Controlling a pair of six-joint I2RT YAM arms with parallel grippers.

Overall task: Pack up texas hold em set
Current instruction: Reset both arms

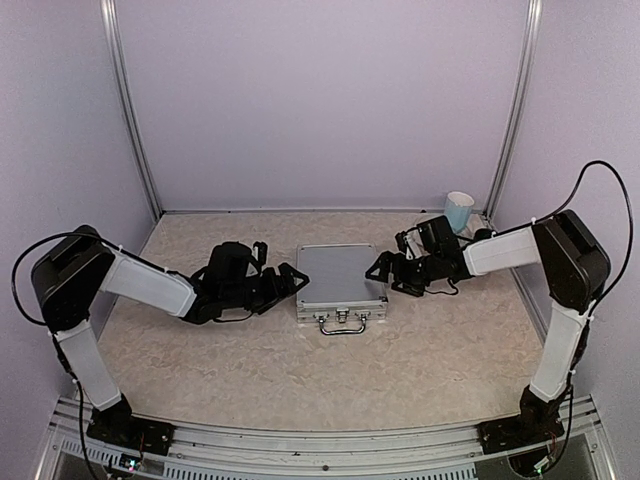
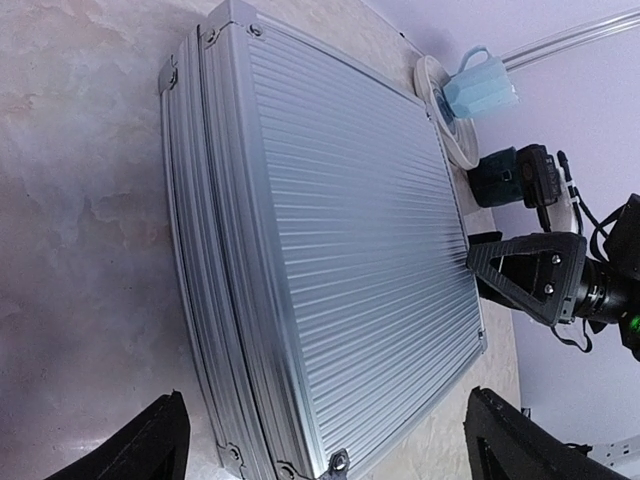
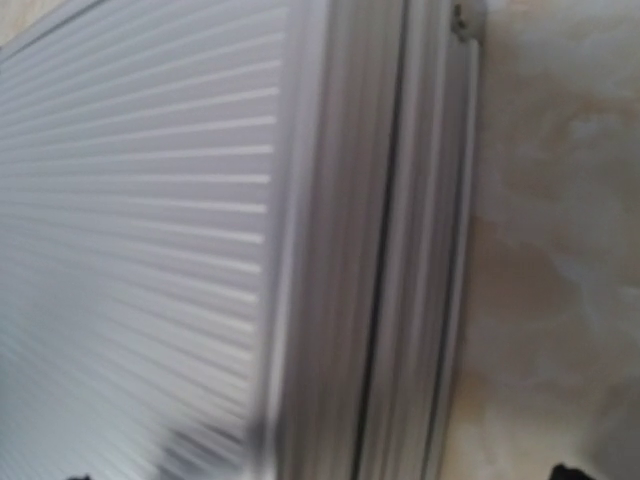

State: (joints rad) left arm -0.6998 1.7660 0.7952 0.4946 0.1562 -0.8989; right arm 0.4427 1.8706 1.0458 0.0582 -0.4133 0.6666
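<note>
L gripper (image 1: 291,279), R gripper (image 1: 382,268): jaws spread wide; arms bent inward, low.

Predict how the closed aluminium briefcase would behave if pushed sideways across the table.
Probably stiff: the aluminium briefcase has ribbed metal panels and riveted corners. Lying flat on the table, it should slide rather than tip or roll. Its ribbed metal lid may be slippery to pinch.

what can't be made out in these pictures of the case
- Contents of the ribbed silver aluminium briefcase: hidden by its closed lid, every view.
- Its front latches, fastened or not: too small in the top view, outside both wrist views.
- Right gripper fingers: cut off by the blurred right wrist view's bottom edge.
</note>
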